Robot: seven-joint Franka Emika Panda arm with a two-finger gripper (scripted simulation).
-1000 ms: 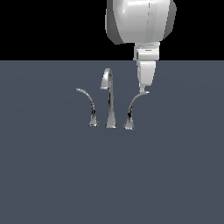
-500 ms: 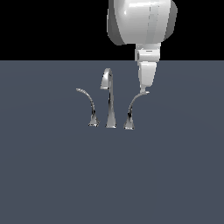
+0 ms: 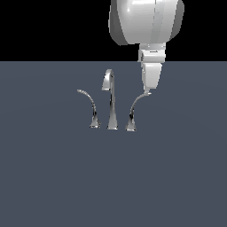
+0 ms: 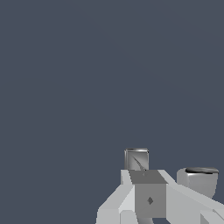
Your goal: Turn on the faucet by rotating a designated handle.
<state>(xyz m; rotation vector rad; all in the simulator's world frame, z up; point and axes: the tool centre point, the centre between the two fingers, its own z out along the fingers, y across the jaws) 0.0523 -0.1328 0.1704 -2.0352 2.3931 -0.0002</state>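
The jaws [image 3: 148, 90] hang at the handle's [image 3: 133, 113] one-o'clock tip, touching it; whether they are parted or closed cannot be told.

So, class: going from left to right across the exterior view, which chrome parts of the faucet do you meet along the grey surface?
Thin curved lever → tall central spout → matching thin handle, with the claw at its tip.

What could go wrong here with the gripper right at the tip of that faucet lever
The gripper meets only the thin curled tip of the handle, so it could slide off as it pushes. The spout stands close beside the handle, so a sideways slip might strike it. The wrist view barely shows the contact.
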